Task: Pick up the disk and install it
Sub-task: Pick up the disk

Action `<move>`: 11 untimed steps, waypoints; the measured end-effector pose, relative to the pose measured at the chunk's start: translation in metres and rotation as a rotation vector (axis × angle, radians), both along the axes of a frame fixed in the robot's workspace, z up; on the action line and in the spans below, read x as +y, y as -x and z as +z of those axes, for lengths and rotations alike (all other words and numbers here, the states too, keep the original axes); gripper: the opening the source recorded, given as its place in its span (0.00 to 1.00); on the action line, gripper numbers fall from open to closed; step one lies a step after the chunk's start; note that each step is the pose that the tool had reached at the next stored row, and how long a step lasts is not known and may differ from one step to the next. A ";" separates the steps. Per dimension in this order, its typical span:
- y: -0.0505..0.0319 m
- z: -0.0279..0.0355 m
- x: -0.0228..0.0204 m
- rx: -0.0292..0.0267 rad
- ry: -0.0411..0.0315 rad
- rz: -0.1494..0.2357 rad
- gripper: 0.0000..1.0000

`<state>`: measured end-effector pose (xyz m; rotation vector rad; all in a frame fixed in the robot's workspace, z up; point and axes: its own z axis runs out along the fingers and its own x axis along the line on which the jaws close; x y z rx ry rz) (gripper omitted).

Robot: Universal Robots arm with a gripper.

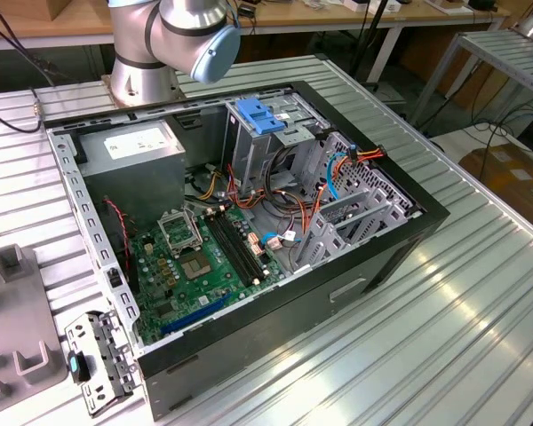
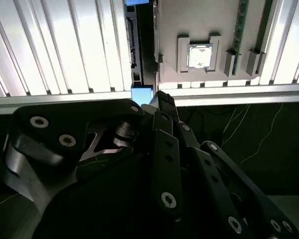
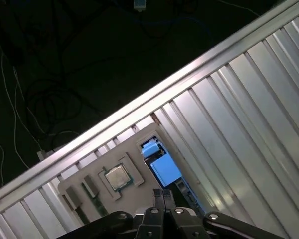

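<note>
Our claw (image 3: 163,193) has its two fingers pressed together, tip against tip, and it has hold of nothing. In the second wrist view we see the claw (image 2: 162,97) from the side, its dark linkages fanning back towards the camera. It hangs over the edge of the ribbed metal table (image 3: 249,114), where the tabletop gives way to a dark floor strewn with thin cables (image 3: 40,99).

Just past the fingertips in both wrist views is the disk (image 3: 162,167). It stands on edge in a grey tray, with its blue frame turned towards us, and it is apart from the claw; we cannot tell how far below. It sits at one end of the tray (image 3: 124,154), which holds a square processor chip (image 3: 117,178) and green memory sticks (image 2: 241,30) in its recesses.

In the exterior view we find the same tray (image 1: 18,311) at the exterior view's left, with the disk (image 1: 89,362) out of view. Next to that is the open computer case (image 1: 400,240), lying on its side. Inside the case we see a green motherboard (image 1: 200,257), a grey power supply (image 1: 129,146) and a blue bracket (image 1: 265,118) atop the drive cage. The arm's base and a joint (image 1: 186,35) stand behind the case.
</note>
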<state>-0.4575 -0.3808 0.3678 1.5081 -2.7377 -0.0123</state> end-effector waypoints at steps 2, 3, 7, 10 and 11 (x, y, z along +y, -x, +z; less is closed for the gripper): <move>0.0000 -0.0007 0.0000 -0.0011 0.0000 0.041 0.11; 0.0000 -0.0011 0.0000 -0.0018 0.0000 0.061 0.11; 0.0000 -0.0022 0.0000 -0.0036 0.0000 0.133 0.11; 0.0000 -0.0036 0.0000 -0.0074 0.0001 0.183 0.11; 0.0000 -0.0043 0.0000 -0.0090 0.0002 0.196 0.11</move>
